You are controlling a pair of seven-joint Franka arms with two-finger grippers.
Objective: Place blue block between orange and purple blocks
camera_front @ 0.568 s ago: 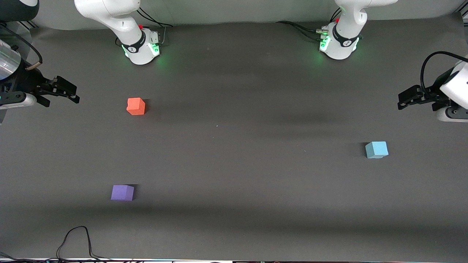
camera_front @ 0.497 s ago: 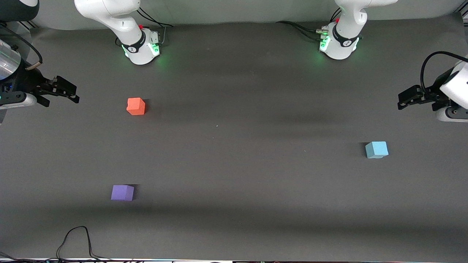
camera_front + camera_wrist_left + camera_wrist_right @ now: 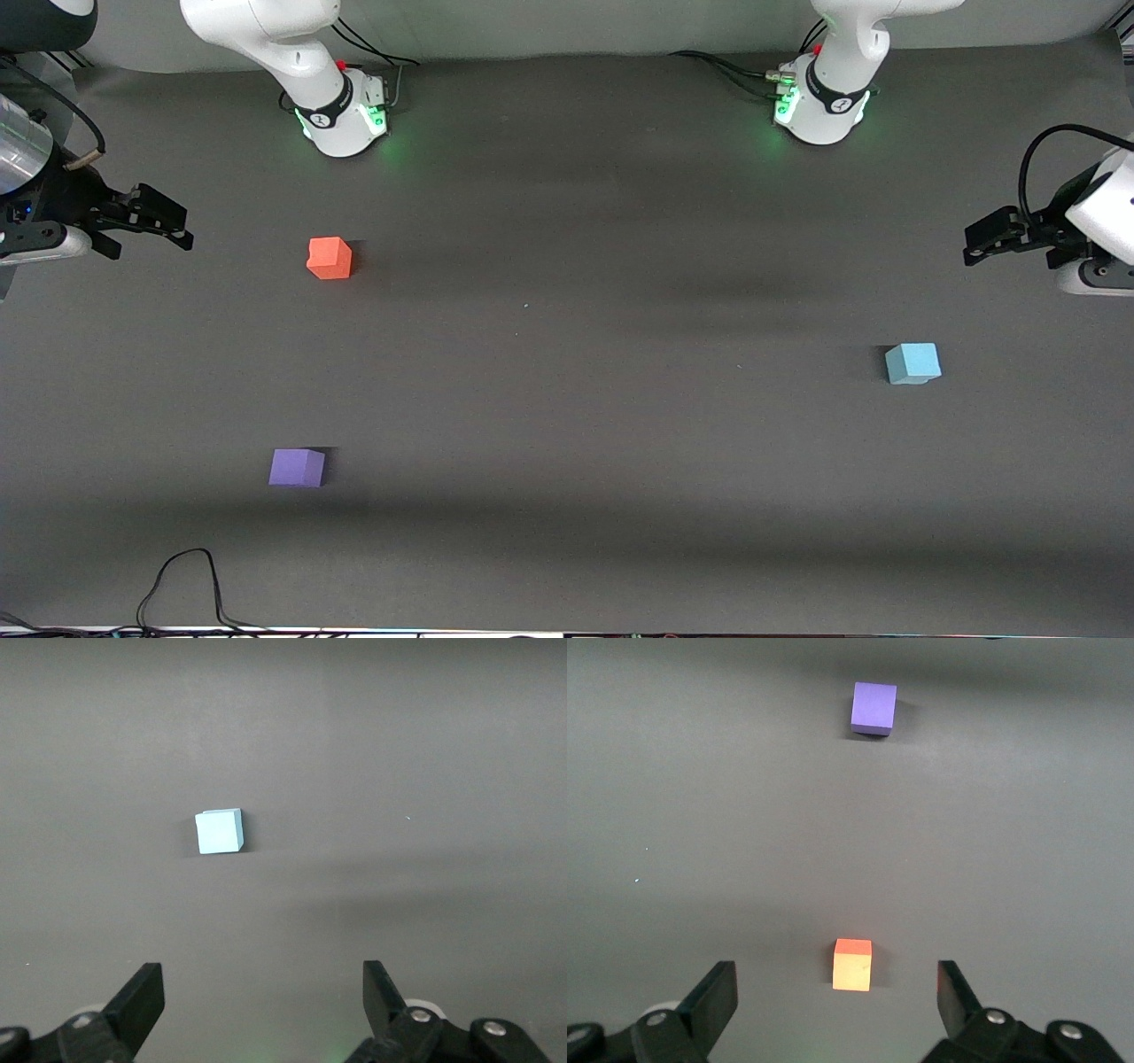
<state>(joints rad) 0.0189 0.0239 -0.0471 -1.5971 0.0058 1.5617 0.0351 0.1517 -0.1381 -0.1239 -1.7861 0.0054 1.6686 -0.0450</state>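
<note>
Nothing is done yet; the blue block (image 3: 912,363) is not picked up.
Both the left end effector (image 3: 974,248) and right end effector (image 3: 182,230) are spread wide and hold nothing; the orange block (image 3: 330,258) and purple block (image 3: 297,468) are left well apart.

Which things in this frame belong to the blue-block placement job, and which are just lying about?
Job:
blue block, toward the left arm's end
orange block
purple block, nearer the front camera than the orange
left gripper, open, waiting
right gripper, open, waiting

Lying about:
black cable at the table's near edge
</note>
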